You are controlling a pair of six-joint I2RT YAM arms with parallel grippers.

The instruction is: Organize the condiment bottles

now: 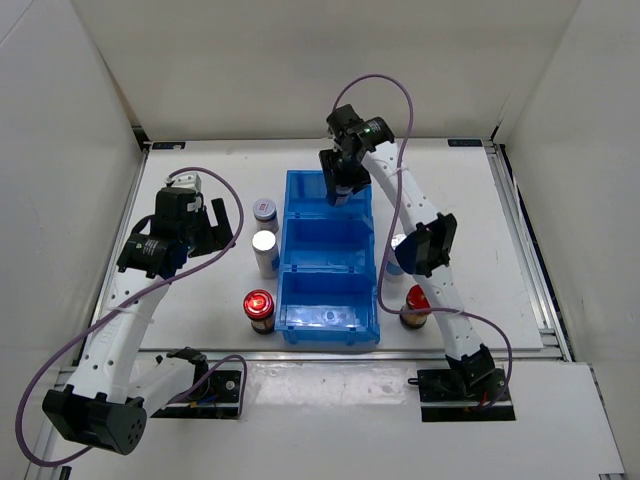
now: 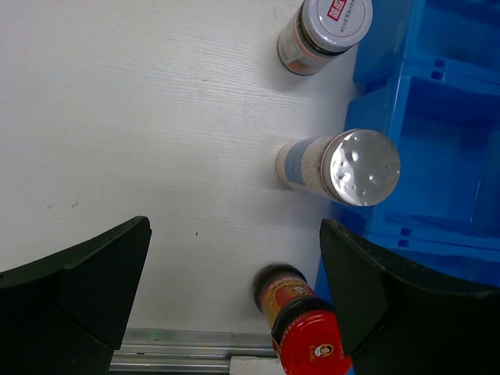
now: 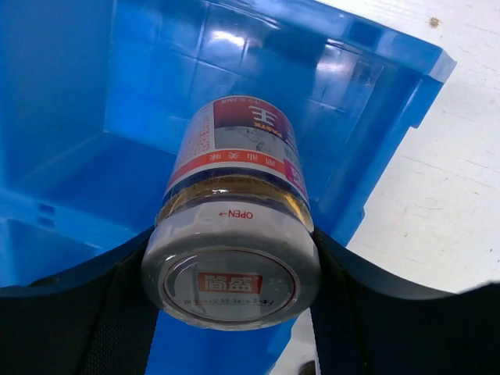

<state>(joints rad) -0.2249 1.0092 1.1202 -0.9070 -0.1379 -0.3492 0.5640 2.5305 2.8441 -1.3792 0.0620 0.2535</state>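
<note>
With the blue bin (image 1: 325, 245) taken as the dial's centre in the overhead view, the right gripper (image 1: 340, 188) is being held over the bin's 12 o'clock compartment. Its jaws are being pressed against the lid end of the held bottle (image 3: 234, 234), a short grey-lidded jar. In the right wrist view its labelled body is being pointed down into that compartment. Whether it is touching the floor cannot be told.

The left gripper (image 1: 212, 225) is being hung above the table (image 1: 470, 200) at the bin's 9 o'clock side. Its jaws are being spread wide, with nothing between them.

Three bottles are being shown upright in a row along that side, all just beside the bin wall. The second grey-lidded bottle (image 1: 265, 213) is standing at about 10 o'clock, the left silver-capped bottle (image 1: 265, 252) at 9 o'clock, and the left red-capped bottle (image 1: 259, 309) at about 8 o'clock.

On the opposite side, the right silver-capped bottle (image 1: 396, 258) is being partly hidden by the right arm at 3 o'clock. The right red-capped bottle (image 1: 415, 306) is standing at about 4 o'clock.

The middle and 6 o'clock compartments are being shown without bottles.
</note>
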